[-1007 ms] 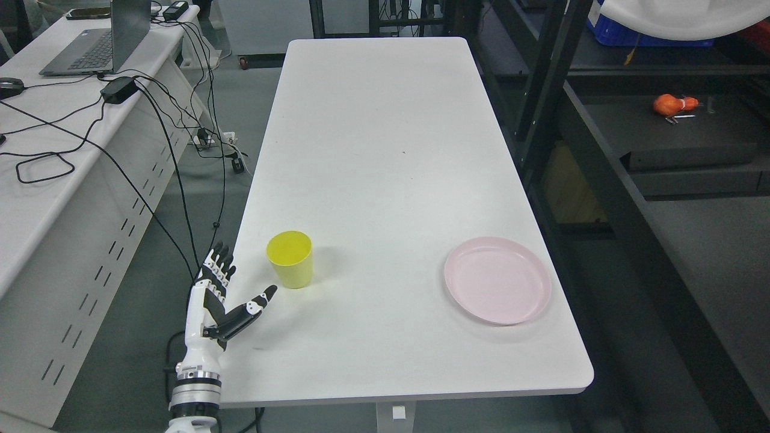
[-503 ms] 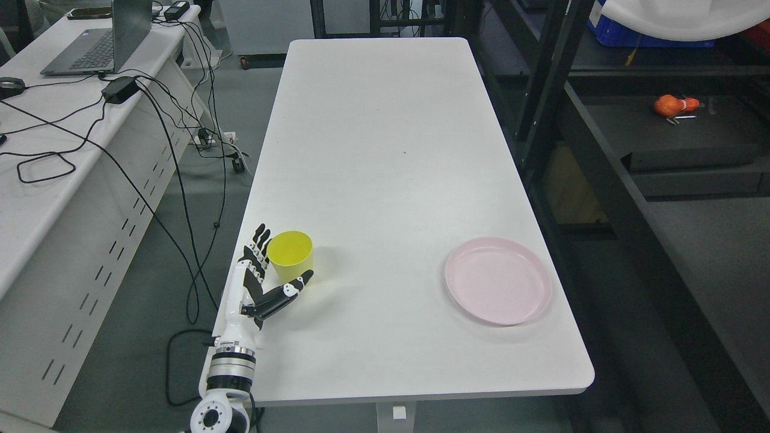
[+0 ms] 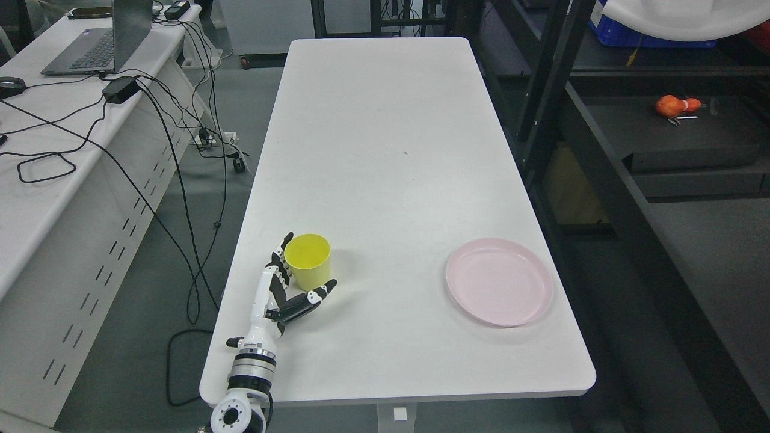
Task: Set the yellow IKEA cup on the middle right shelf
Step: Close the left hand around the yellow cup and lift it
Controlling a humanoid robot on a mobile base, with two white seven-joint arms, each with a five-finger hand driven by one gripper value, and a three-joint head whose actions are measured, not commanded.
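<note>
The cup (image 3: 307,261) is plain yellow, the plate (image 3: 499,281) pale pink, the desk (image 3: 385,150) white, the left hand (image 3: 283,294) white with black segments.

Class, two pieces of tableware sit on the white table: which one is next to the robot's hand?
The yellow cup, upright between thumb and fingers of the left hand; the pink plate lies apart to its right.

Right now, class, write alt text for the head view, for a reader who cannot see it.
The robot's left hand, fingers spread, reaches around an upright yellow cup near the white table's front left edge. A pink plate lies to the right, apart.
</note>
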